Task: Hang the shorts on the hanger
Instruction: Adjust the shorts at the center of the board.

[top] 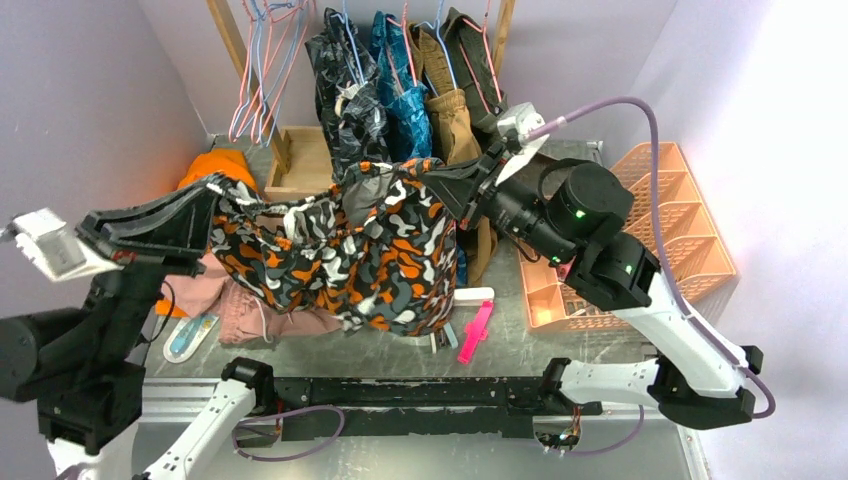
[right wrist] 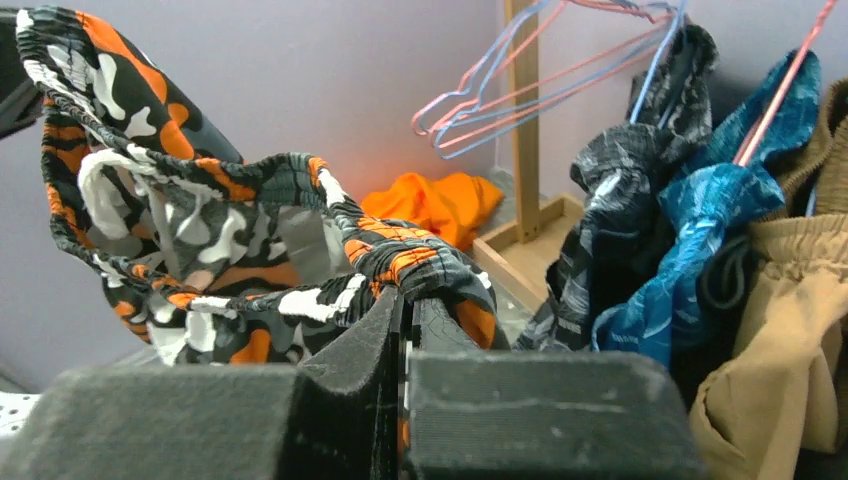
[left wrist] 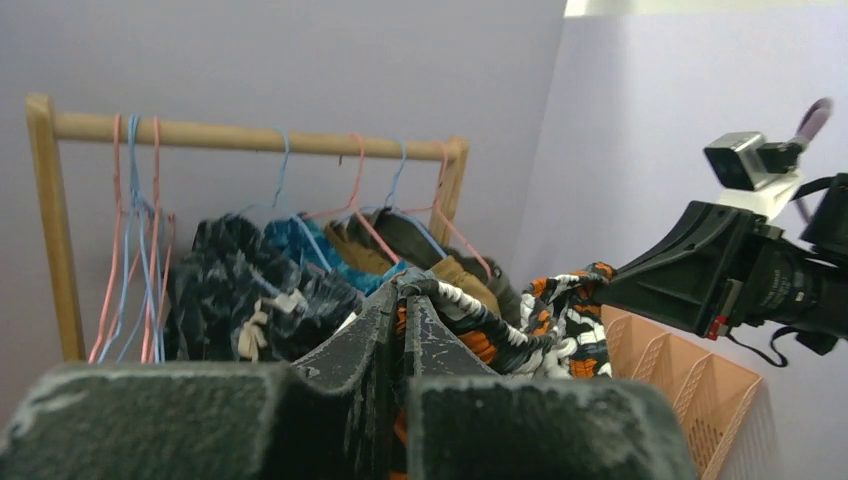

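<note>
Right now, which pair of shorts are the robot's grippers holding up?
The orange, black and white camouflage shorts, stretched between the left gripper and right gripper. The other pairs hang on the rack or lie on the table.

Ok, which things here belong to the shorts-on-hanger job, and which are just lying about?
Job: orange camo shorts, pinched by left gripper and right gripper; empty pink wire hangers on the rail, the intended one unclear.
Lying about: peach basket, hung garments, orange cloth, dusty-pink shorts, pink clip.
</note>
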